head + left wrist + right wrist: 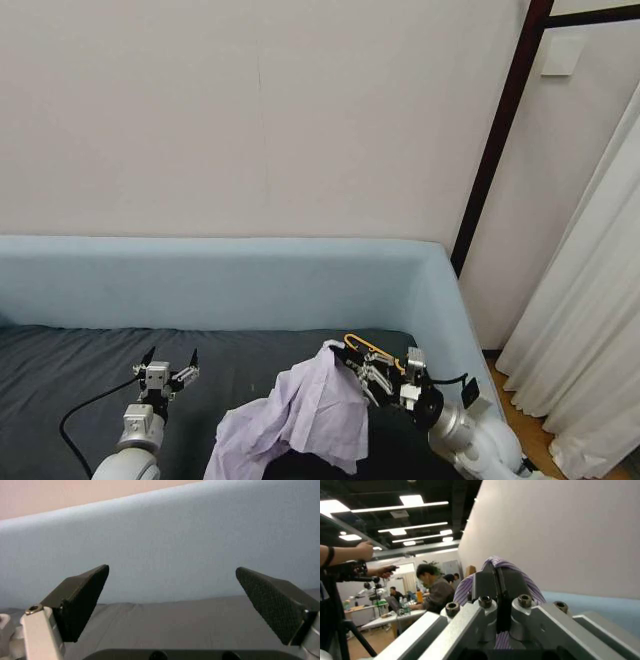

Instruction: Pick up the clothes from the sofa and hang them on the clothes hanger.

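**Item 1. Right gripper [347, 358].** Clamped on a fold of the shirt. In the right wrist view the jaws stand pressed together [496, 572] with striped cloth bulging out above and to either side of them. The bite looks narrow (a judgement from the little cloth seen between the pads).

**Item 2. Shirt [300, 415].** Pale purple, striped. Its top is pinched in the right gripper. The rest hangs below and to the left of that gripper, and the lower end lies crumpled on the dark seat cushion [60, 360] of the sofa [220, 285].

**Item 3. Left gripper [171, 355].** Jaws spread wide with nothing between them [172, 588]. It is well to the left of the shirt, just above the seat and facing the blue backrest.

**Item 4. Orange curved piece [365, 345].** Just behind the right gripper, touching or nearly touching the cloth. Whether it is a hook or a wire cannot be told.

**Hazards, as judged:**
- Slip: a narrow pinch carrying the whole hanging weight may let go on a quick lift.
- Drag: the trailing end on the cushion adds pull against that grip.
- Snag: cloth draped near the orange piece and the wrist cabling could catch on them.
- One-handed carry: the shirt stays bunched up, which makes hanging it awkward.
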`<state>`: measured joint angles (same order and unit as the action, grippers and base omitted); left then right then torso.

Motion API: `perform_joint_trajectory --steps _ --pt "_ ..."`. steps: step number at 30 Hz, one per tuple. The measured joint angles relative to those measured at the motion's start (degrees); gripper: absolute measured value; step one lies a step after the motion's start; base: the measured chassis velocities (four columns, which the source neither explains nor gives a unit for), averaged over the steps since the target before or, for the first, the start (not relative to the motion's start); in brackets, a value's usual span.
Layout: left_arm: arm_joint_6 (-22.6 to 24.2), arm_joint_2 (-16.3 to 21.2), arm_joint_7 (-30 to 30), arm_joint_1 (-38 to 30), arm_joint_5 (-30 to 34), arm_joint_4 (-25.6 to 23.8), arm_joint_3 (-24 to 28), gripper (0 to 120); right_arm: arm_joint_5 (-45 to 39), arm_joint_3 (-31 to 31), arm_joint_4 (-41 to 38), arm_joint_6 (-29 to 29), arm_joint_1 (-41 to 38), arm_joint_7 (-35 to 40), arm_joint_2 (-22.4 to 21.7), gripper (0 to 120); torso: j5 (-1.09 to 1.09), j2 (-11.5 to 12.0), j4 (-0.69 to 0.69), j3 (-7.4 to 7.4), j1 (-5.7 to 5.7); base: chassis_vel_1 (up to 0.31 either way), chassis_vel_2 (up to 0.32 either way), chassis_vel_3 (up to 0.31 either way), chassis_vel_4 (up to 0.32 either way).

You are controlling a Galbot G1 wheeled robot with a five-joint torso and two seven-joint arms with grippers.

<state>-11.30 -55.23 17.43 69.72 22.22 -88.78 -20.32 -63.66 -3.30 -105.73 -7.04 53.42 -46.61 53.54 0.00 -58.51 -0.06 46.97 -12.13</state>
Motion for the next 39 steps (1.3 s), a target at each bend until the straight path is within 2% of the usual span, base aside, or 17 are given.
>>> perform_joint_trajectory --steps 5,8,9,14,15,16,19,20,22,23,26,28,34,36,37,38,39 --pt "0.05 -0.35 0.04 0.13 -0.08 -0.1 -0.35 100 -5.28 3.81 -2.37 1.05 -8.15 5.34 -2.0 0 -0.01 0.0 0.0 0.0 0.0 0.0 0.0 0.0 0.0" --pt "0.0 -0.91 0.04 0.27 -0.41 0.08 -0.28 100 -10.41 5.61 -4.89 1.51 -12.59 16.13 -2.13 0 -0.02 0.0 0.0 0.0 0.0 0.0 0.0 0.0 0.0" --pt "0.0 -0.91 0.04 0.27 -0.41 0.08 -0.28 100 -10.41 5.61 -4.89 1.51 -12.59 16.13 -2.13 0 -0.02 0.0 0.0 0.0 0.0 0.0 0.0 0.0 0.0" --pt "-0.69 -1.37 -0.01 -0.08 -0.83 1.65 0.35 100 -17.45 6.36 -9.21 2.79 -17.36 38.35 -0.44 0 -0.01 0.0 0.01 0.0 0.0 0.0 0.0 0.0 0.0" --pt "-0.69 -1.37 -0.01 -0.08 -0.83 1.65 0.35 100 -17.45 6.36 -9.21 2.79 -17.36 38.35 -0.44 0 -0.01 0.0 0.01 0.0 0.0 0.0 0.0 0.0 0.0" --pt "-0.76 -1.36 -0.02 -0.2 -0.85 1.87 0.45 100 -17.7 6.44 -10.07 3.92 -17.64 42.34 -0.26 0 -0.02 0.0 0.01 0.0 0.0 0.0 0.0 0.0 0.0" --pt "-1.05 -1.35 -0.1 -0.74 -1.01 2.83 0.84 100 -14.79 7.42 -11.54 17.25 -16.71 63.49 0.36 0 -0.03 0.0 0.01 -0.01 0.0 0.0 0.0 0.0 0.0" --pt "-1.11 -1.35 -0.11 -0.8 -1.08 3.03 0.98 100 -13.52 7.48 -10.97 22.9 -15.33 67.26 0.22 0 0.0 0.0 0.01 0.0 0.0 0.0 0.0 0.0 0.0" --pt "-1.12 -1.35 -0.11 -0.8 -1.08 3.04 0.98 100 -13.31 7.48 -10.83 23.96 -15.01 67.76 0.17 0 -0.01 0.0 0.02 0.0 -0.01 0.0 0.0 0.0 0.0" --pt "-1.22 -1.38 -0.11 -0.84 -1.16 3.1 1.14 100 -11.84 7.31 -9.7 31.72 -11.42 69.57 -0.24 0 0.0 0.0 -0.01 0.0 0.0 0.0 0.0 0.0 0.0" --pt "-1.27 -1.38 -0.17 -0.89 -1.19 3.2 1.28 100 -8.89 7.12 -8.63 36.05 -7.91 67.87 -0.43 0 0.0 0.0 -0.03 0.0 0.0 0.0 0.0 0.0 0.0" --pt "-1.47 -1.29 -0.25 -1.3 -1.21 3.9 1.53 100 -2.49 6.5 -6.07 38.74 -4.28 60.44 -0.16 0 0.0 0.0 -0.03 -0.01 0.0 0.0 0.0 0.0 0.0" --pt "-1.63 -1.2 -0.25 -1.93 -1.19 4.76 2.1 100 8.26 4.54 -0.23 40.15 -1.71 47.0 -0.29 0 0.0 0.0 0.02 -0.01 0.0 0.0 0.0 0.0 0.0" --pt "-1.72 -1.25 -0.27 -2.23 -1.19 5.13 2.44 100 20.46 3.03 4.56 36.2 -1.02 33.94 -1.59 0 -0.01 0.0 0.01 -0.01 0.0 0.0 0.0 0.0 0.0" --pt "-1.72 -1.25 -0.27 -2.23 -1.19 5.13 2.44 100 20.46 3.03 4.56 36.2 -1.02 33.94 -1.59 0 -0.01 0.0 0.01 -0.01 0.0 0.0 0.0 0.0 0.0" --pt "-1.77 -1.28 -0.28 -2.4 -1.19 5.24 2.58 100 27.06 2.01 7.41 32.6 -0.89 27.54 -2.0 0 -0.01 0.0 0.0 -0.01 0.0 0.0 0.0 0.0 0.0" --pt "-1.79 -1.3 -0.29 -2.58 -1.17 5.27 2.71 100 36.73 0.42 12.6 24.7 -1.09 19.67 -2.25 0 -0.01 0.0 -0.02 -0.01 0.0 0.0 0.0 0.0 0.0"
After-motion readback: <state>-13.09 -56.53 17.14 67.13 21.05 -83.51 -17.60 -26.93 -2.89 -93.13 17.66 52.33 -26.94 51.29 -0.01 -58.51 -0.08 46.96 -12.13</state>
